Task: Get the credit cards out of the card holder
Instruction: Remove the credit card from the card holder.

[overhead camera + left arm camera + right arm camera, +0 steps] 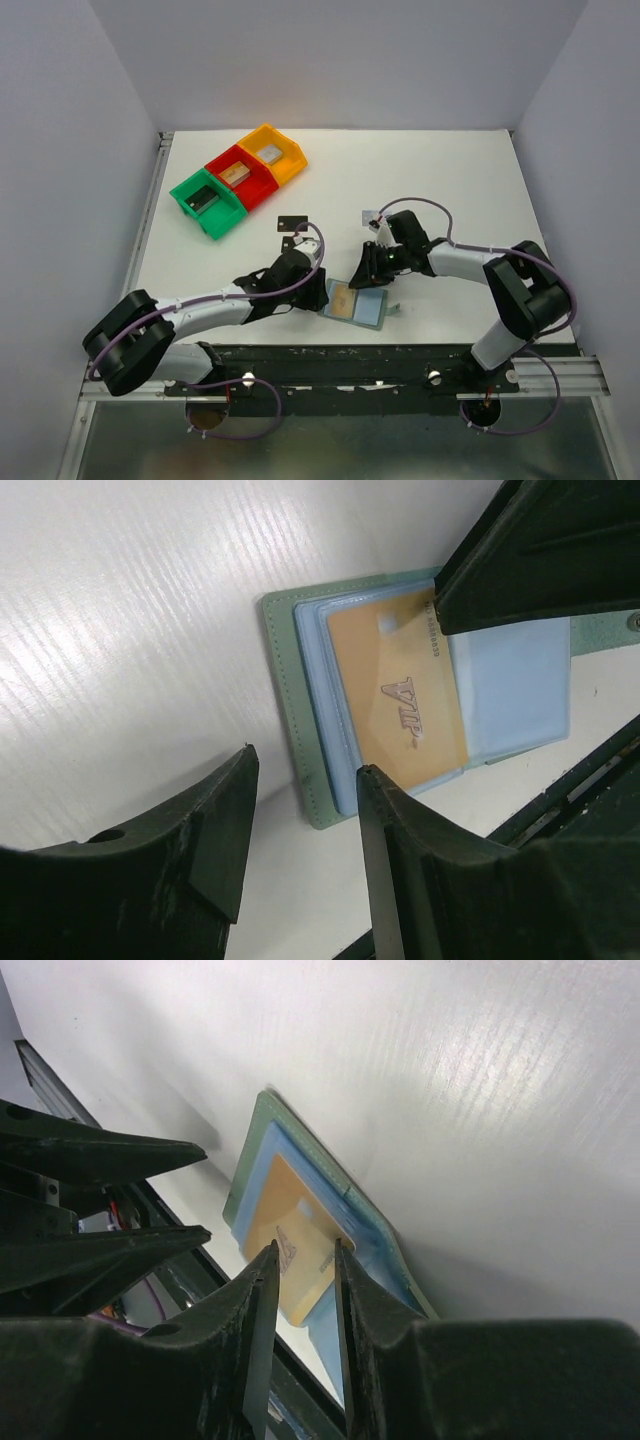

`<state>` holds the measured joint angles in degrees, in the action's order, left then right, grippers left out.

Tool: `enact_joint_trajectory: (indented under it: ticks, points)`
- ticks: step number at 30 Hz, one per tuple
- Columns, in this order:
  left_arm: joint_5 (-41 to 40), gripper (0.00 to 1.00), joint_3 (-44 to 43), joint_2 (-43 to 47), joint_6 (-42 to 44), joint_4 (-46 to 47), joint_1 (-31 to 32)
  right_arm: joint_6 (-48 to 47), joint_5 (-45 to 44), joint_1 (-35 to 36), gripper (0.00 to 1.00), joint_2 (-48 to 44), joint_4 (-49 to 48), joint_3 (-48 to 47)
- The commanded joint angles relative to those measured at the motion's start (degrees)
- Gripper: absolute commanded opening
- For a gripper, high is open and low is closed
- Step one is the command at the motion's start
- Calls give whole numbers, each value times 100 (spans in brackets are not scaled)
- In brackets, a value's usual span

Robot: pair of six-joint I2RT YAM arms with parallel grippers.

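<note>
Two grippers flank the open card holder (pixel 282 680) at the table's (pixel 450 180) six o'clock edge. The left gripper (pixel 305 870), half-spread and empty, sits at its nine o'clock. The right gripper (pixel 305 1250), narrow, is over the gold card (pixel 400 695). Unpinned, the holder could slide or lift with the card.

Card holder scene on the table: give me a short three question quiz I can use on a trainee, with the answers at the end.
1. True or false: the card holder lies shut on the table.
2. Which colour is the card showing inside it? A black, B gold, C red.
3. How many coloured bins stand in the row at the far left?
Key: 1 false, it lies open. 2 B. 3 three.
</note>
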<state>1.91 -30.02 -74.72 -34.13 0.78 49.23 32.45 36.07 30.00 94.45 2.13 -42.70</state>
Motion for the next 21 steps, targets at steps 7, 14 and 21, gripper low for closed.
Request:
enact_joint_trajectory:
  ticks: [7,14,21]
  points:
    - [-324,53,181,792,-15,677,-80,358,-92,181,40,-797,-28,463]
    - [204,37,-82,230,29,995,-203,903,49,322,40,-384,-950,894]
    - [318,32,-118,-236,-41,1074,-204,930,-4,314,40,-357,-1004,930]
